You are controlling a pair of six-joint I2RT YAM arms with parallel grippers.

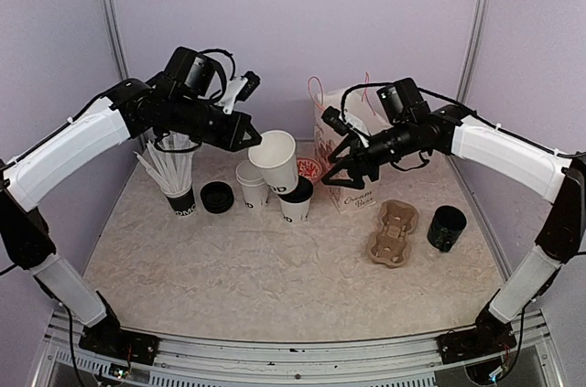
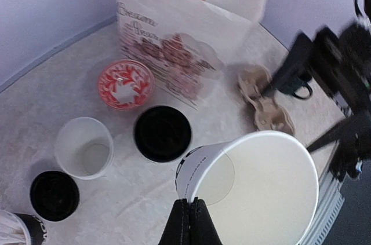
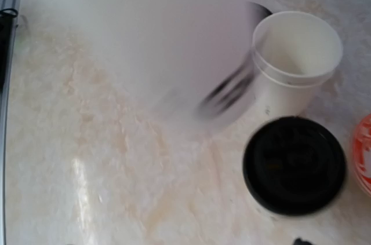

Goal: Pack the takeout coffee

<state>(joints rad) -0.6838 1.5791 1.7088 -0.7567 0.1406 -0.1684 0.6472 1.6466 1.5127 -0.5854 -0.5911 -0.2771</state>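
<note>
My left gripper [image 2: 191,201] is shut on the rim of a lidless white paper cup [image 2: 261,187] with black lettering, held tilted in the air above the table. In the top view this cup [image 1: 275,151] hangs over a second white cup closed with a round black lid [image 1: 296,193]. A third, open white cup [image 1: 252,178] stands just left of it. A loose black lid [image 1: 217,197] lies further left. My right gripper [image 1: 341,172] is open and holds nothing, hovering right of the lidded cup in front of the paper bag [image 1: 352,145]. The right wrist view shows the held cup [image 3: 174,42] only as a blur.
A cardboard cup carrier [image 1: 394,231] lies right of centre with a black cylindrical pot [image 1: 446,227] beside it. A black-based cup of white straws [image 1: 177,188] stands at the left. A round red-patterned item [image 2: 125,84] sits by the bag's foot.
</note>
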